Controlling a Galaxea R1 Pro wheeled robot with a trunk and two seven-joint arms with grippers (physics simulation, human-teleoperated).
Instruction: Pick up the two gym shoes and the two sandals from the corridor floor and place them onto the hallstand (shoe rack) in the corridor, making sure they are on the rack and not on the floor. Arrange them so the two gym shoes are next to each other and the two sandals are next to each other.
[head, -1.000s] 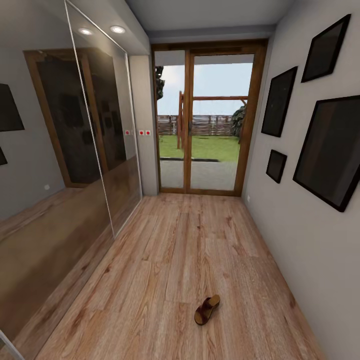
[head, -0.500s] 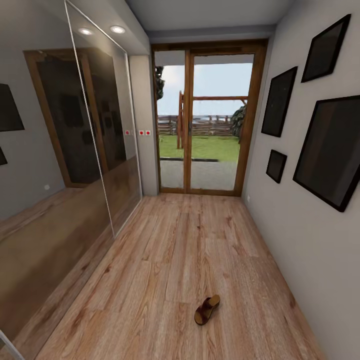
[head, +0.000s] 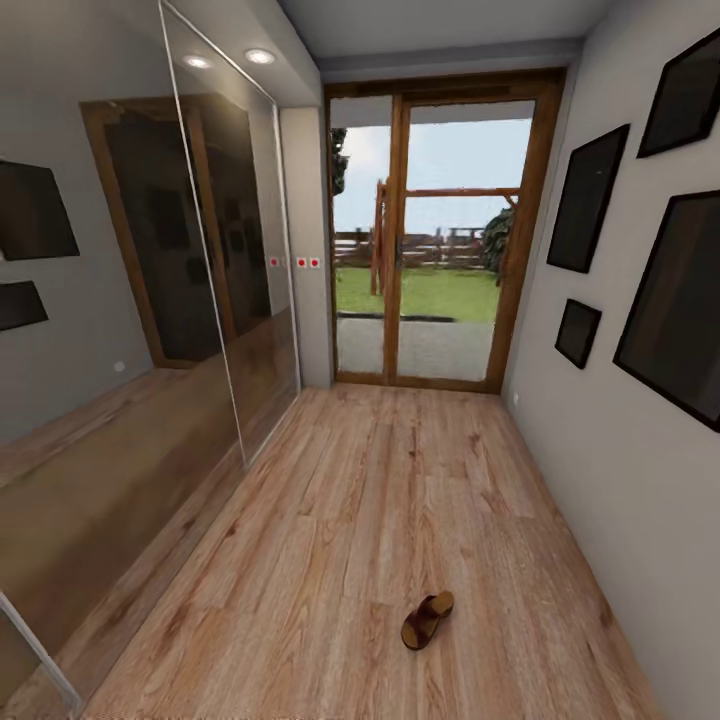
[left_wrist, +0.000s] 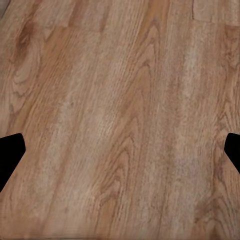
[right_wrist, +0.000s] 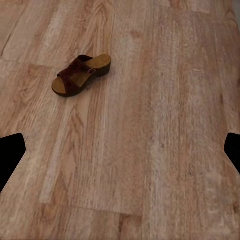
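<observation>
On the light brown wood-grain plank floor (head: 400, 500) ahead of me, toward the right wall, lies one dark brown leather open sandal with a tan sole (head: 427, 620), flat on its sole and alone. My right gripper (right_wrist: 120, 147) hangs above bare planks with its two black fingertips (right_wrist: 10, 155) spread wide, the sandal (right_wrist: 80, 75) well beyond them. My left gripper (left_wrist: 120, 150) likewise has its fingertips (left_wrist: 9, 152) far apart over bare flooring, holding nothing. A glazed wooden door (head: 440, 230) closes the corridor's far end.

1 sandal (head: 427, 620) on floor (head: 330, 520), door (head: 440, 240) behind.
</observation>
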